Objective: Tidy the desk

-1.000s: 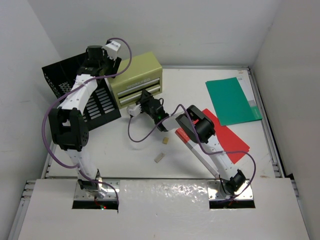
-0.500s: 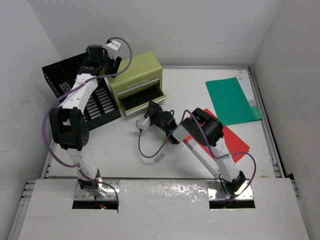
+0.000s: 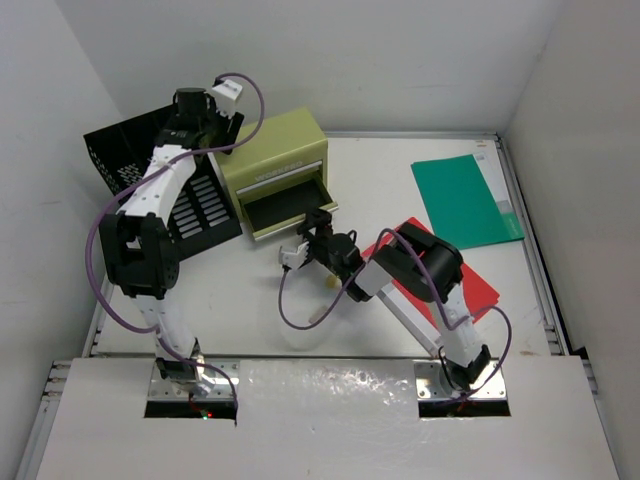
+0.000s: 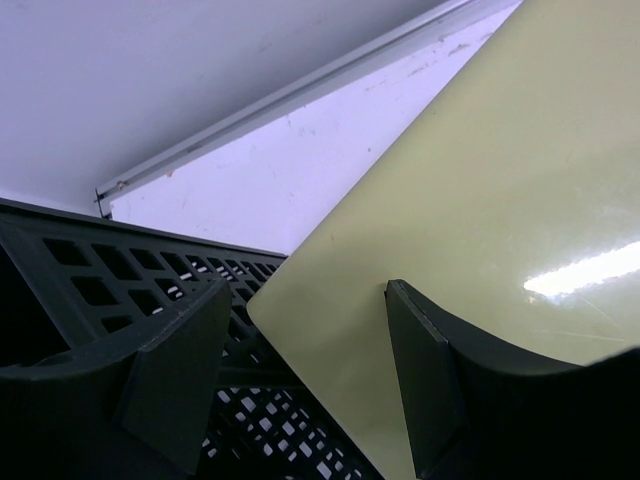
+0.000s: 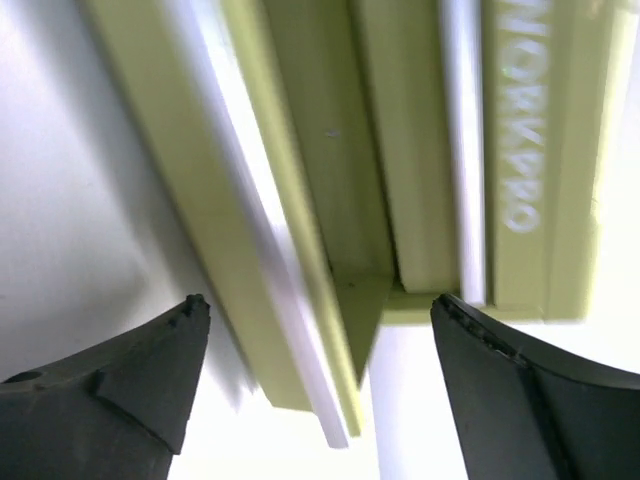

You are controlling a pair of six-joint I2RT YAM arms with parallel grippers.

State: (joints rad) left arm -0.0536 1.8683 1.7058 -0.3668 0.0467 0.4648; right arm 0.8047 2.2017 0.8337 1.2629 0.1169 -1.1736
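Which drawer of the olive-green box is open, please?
The lower drawer, pulled out with its dark interior showing; the upper drawer sits flush and shut.

The only writing I can make out is on the olive-green metal drawer box (image 5: 400,150). Beyond the tips of my right gripper (image 5: 318,300), whitish letters run along a band of its front. In my right wrist view they lie sideways and blurred, and the end of the word at the top edge is partly cut off. They look like "WORKPRO", though I cannot vouch for every letter in that view. From the top camera the same band (image 3: 283,172) shows the word small but readable.
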